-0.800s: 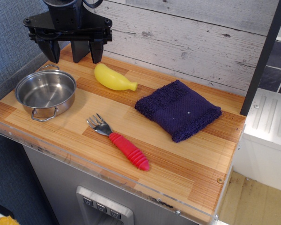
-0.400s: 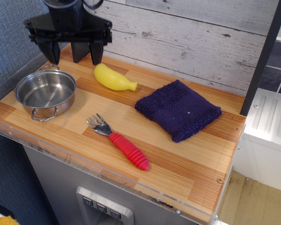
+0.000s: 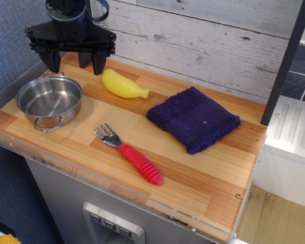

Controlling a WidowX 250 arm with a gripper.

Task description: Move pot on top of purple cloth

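The small shiny steel pot (image 3: pixel 49 101) with two wire loop handles sits empty at the left end of the wooden counter (image 3: pixel 203 173). The dark purple cloth (image 3: pixel 193 118) lies folded at the right, apart from the pot. My black gripper (image 3: pixel 75 62) hangs above the counter's back left, just behind and above the pot's far rim. Its fingers (image 3: pixel 98 65) are spread wide and hold nothing.
A yellow toy banana (image 3: pixel 123 85) lies between pot and cloth near the back wall. A fork with a red handle (image 3: pixel 131 156) lies in front of them. The counter's front edge carries a clear plastic lip. A white sink unit (image 3: pixel 290 137) stands to the right.
My gripper has shifted slightly left and down toward the pot. Its fingers stay open. The pot, cloth, banana and fork have not moved.
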